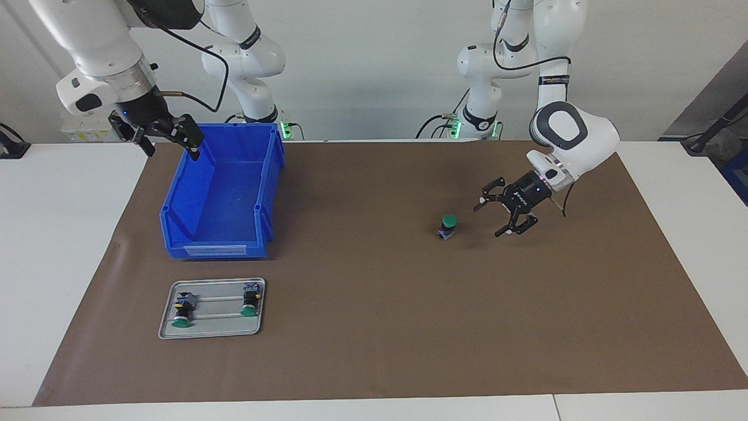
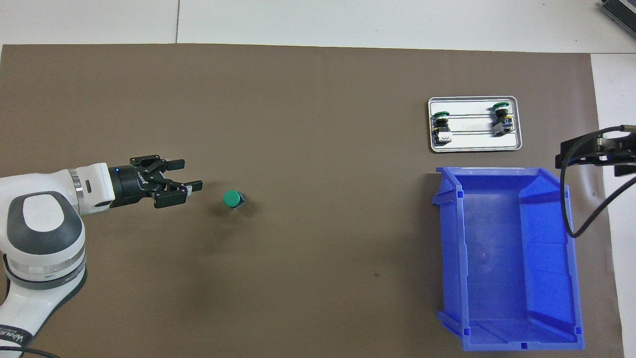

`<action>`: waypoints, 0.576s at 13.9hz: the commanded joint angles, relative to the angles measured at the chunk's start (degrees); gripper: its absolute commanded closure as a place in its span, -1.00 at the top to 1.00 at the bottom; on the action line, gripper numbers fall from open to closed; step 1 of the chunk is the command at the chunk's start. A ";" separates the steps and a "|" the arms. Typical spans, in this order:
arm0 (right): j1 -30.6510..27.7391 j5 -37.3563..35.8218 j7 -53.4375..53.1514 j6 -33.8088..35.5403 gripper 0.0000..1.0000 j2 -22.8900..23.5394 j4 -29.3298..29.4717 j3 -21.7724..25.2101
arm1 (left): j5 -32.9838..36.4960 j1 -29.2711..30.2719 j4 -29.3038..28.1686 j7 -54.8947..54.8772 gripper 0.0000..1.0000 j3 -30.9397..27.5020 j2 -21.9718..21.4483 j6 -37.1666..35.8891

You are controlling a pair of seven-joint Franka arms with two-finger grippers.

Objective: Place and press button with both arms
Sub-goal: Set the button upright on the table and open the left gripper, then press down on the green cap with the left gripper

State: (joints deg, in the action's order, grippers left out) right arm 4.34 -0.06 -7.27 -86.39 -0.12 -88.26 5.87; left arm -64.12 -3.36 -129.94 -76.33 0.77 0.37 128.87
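- While its jaws stand apart with nothing between them, the left gripper (image 1: 500,217) hangs low over the brown mat (image 1: 374,327), just beside the button (image 1: 447,225) on the side of the left arm's end of the table and clear of it.
- That button stands upright on the mat by itself, green cap up, near the middle of the table and well apart from everything else.
- Judging from this, the placing looks done: the button is set down and free of any grip.
- Pressing is what remains; nothing touches the cap now, and neither gripper is above it.
- Jaws on the right gripper (image 1: 169,135) are apart too and hold nothing; it waits in the air over the rim of the blue bin (image 1: 175,225) at the right arm's end of the table.
- To press, one gripper would have to come down squarely on the cap; the button is small and stands loose, so a push off centre could tip it. Steadying its base with the other gripper may be the reason both arms are called for, though that is only my reading.
- Farther from the robots than the bin, a metal tray (image 1: 211,333) carries two more green-capped buttons (image 1: 250,301) lying on their sides, untouched.
- Whether those are to follow cannot be told.
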 commanded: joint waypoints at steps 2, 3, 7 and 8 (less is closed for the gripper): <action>-0.30 1.46 1.38 -0.36 1.00 -0.68 -0.77 0.02 | 15.56 -2.53 2.93 17.48 0.80 0.11 -1.69 1.30; -0.30 1.46 1.38 -0.27 1.00 -0.68 -0.77 0.02 | 20.22 -3.14 4.16 23.28 0.80 0.46 -1.69 1.03; -0.30 1.46 1.38 -0.36 1.00 -0.68 -0.77 0.02 | 37.90 -6.48 7.68 40.71 0.78 1.77 -1.08 0.59; -0.30 1.46 1.29 -0.36 1.00 -0.68 -0.77 0.02 | 40.28 -6.57 7.86 43.17 0.67 2.65 -0.99 0.59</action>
State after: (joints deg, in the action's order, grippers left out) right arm 4.34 -0.06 -7.27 -86.39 -0.12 -88.26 5.87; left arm -28.79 -8.70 -122.70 -38.42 2.72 -0.91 129.10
